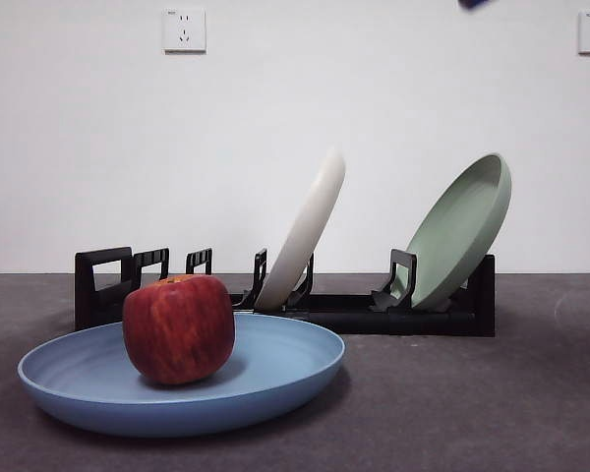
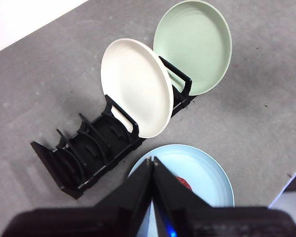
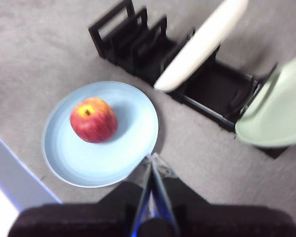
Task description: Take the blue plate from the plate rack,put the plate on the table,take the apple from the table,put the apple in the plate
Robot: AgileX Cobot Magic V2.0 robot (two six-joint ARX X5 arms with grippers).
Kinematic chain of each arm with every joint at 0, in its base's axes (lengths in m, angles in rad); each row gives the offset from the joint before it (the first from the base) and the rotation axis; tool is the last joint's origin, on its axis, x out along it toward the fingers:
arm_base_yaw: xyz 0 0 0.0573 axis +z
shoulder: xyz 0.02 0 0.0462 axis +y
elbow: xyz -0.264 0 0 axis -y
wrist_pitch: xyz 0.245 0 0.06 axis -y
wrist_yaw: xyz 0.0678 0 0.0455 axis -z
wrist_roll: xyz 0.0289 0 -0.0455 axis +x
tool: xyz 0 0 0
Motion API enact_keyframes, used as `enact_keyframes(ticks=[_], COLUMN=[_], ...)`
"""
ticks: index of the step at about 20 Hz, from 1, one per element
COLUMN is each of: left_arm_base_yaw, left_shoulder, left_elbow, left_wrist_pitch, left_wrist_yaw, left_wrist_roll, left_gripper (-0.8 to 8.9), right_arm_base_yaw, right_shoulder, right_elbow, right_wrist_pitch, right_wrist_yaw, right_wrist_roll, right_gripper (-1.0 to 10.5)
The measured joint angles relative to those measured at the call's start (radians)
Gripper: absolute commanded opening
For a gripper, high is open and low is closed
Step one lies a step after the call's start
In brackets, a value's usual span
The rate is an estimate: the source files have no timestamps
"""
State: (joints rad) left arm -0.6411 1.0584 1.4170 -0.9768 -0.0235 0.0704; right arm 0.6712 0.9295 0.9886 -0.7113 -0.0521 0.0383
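The apple (image 1: 179,327) is sitting in the blue plate (image 1: 275,369) on the table (image 1: 492,403), just before the plate rack (image 1: 103,285). Both the left end effector (image 2: 152,160) and the right end effector (image 3: 151,158) are hovering above, fully closed, gripping nothing.

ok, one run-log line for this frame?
apple: in blue plate | plate: flat on table, before plate rack | left gripper: shut, empty, above plate | right gripper: shut, empty, raised
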Motion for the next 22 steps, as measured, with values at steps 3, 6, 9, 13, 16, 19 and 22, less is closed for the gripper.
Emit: enact_keyframes(ticks=[3, 6, 9, 13, 16, 19, 22], left_arm_base_yaw=[0.0, -0.003, -0.004, -0.005, -0.005, -0.005, -0.006], left_shoulder=[-0.173, -0.307, -0.383, -0.385, -0.38, -0.38, -0.381], left_elbow=[-0.337, -0.633, -0.784, -0.784, -0.784, -0.784, -0.784], left_wrist_pitch=[0.193, 0.344, 0.428, 0.413, 0.413, 0.413, 0.413], left_wrist_yaw=[-0.006, -0.044, -0.052, -0.049, -0.049, -0.049, -0.049], left_wrist_roll=[-0.045, -0.095, -0.118, -0.137, -0.143, -0.143, -0.143], left_gripper=[-0.08, -0.08, -0.08, -0.03, -0.03, -0.03, -0.03], right_arm_base_yaw=[-0.003, -0.004, -0.004, -0.004, -0.004, -0.004, -0.004], right_shoulder=[-0.042, -0.061, -0.049, -0.046, -0.046, -0.046, -0.046], right_elbow=[-0.13, -0.226, -0.247, -0.247, -0.247, -0.247, -0.247], right_wrist_pitch=[0.106, 0.208, 0.222, 0.225, 0.225, 0.225, 0.225], right_wrist_yaw=[0.0, 0.0, 0.029, 0.03, 0.03, 0.03, 0.03], right_wrist_roll=[0.03, 0.037, 0.045, 0.056, 0.056, 0.059, 0.06], right_gripper=[-0.1, -0.1, -0.1, -0.1, -0.1, -0.1, -0.1])
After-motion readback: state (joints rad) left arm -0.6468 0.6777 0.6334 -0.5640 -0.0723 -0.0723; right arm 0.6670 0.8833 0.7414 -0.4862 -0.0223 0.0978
